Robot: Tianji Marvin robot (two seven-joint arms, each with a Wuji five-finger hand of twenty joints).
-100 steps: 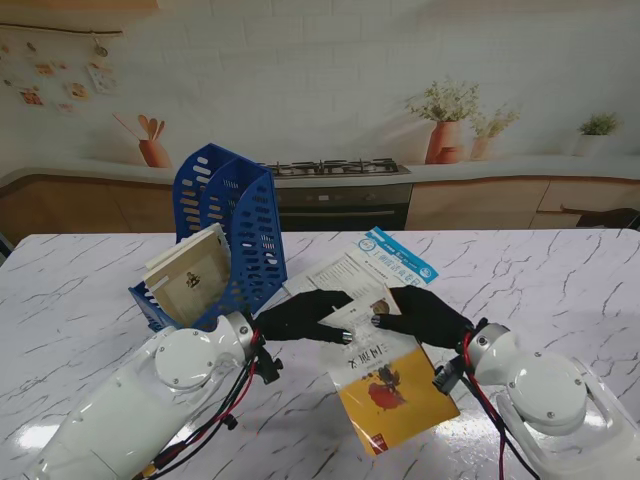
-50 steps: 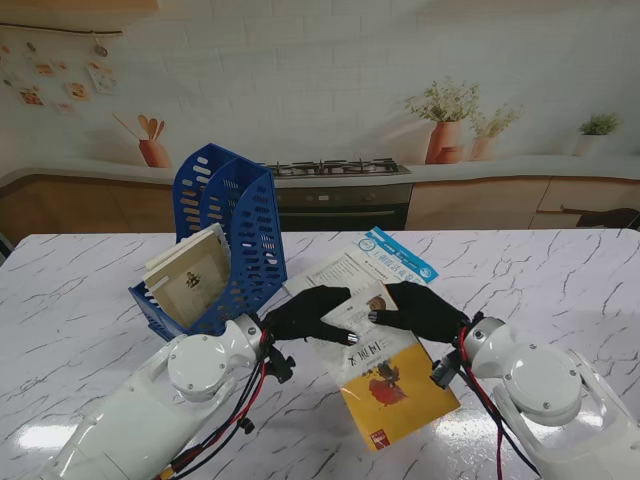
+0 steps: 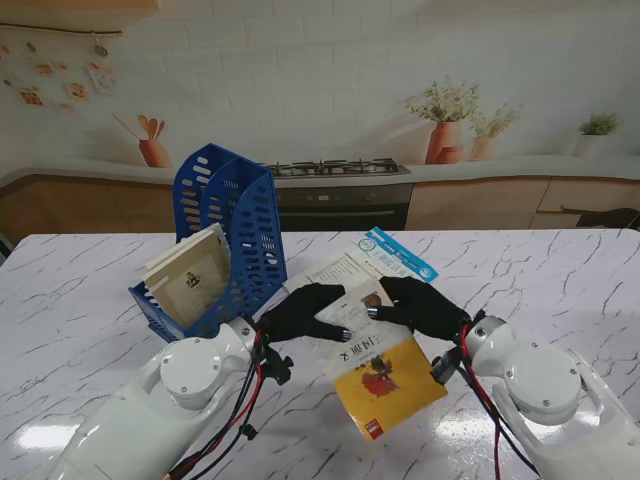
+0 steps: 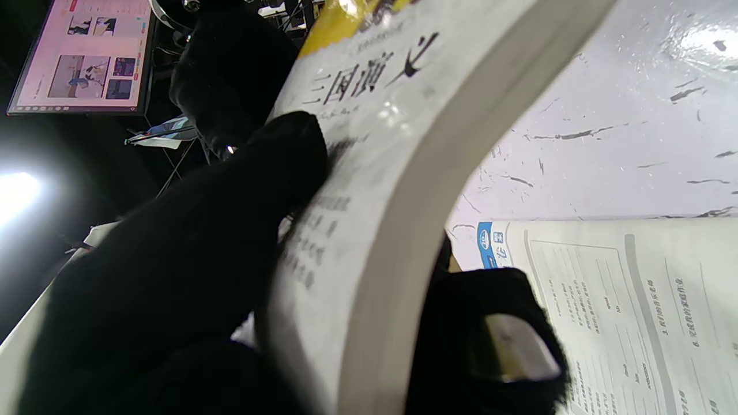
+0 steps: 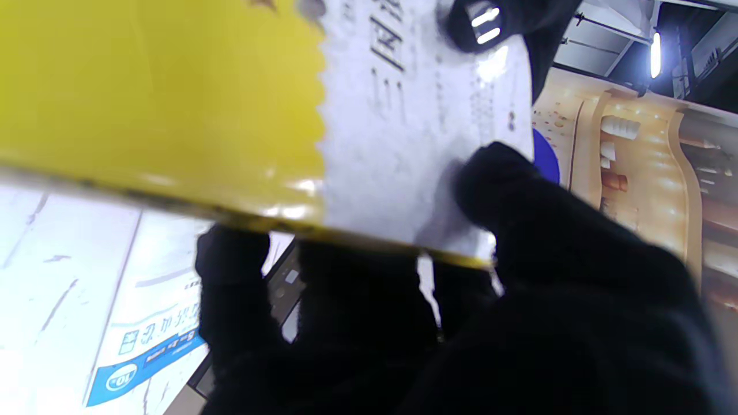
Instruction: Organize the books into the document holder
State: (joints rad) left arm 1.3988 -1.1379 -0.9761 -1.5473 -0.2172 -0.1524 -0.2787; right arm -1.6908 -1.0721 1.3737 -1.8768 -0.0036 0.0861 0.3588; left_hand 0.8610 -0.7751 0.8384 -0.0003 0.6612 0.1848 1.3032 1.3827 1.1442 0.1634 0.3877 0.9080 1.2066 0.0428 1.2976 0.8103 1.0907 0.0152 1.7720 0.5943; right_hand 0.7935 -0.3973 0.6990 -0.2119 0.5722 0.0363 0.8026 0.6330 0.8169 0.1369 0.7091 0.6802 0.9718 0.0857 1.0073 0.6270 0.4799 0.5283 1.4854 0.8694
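Yellow book (image 3: 385,378) gripped between left hand (image 3: 303,312) and right hand (image 3: 421,305).

The stand view is bright, even and sharp, with soft white glare patches on the marble tabletop (image 3: 90,300) near me at both sides. Both wrist views are soft: the yellow book (image 5: 144,92) blurs close up, black gloves lose detail, and a lamp flares against darkness.
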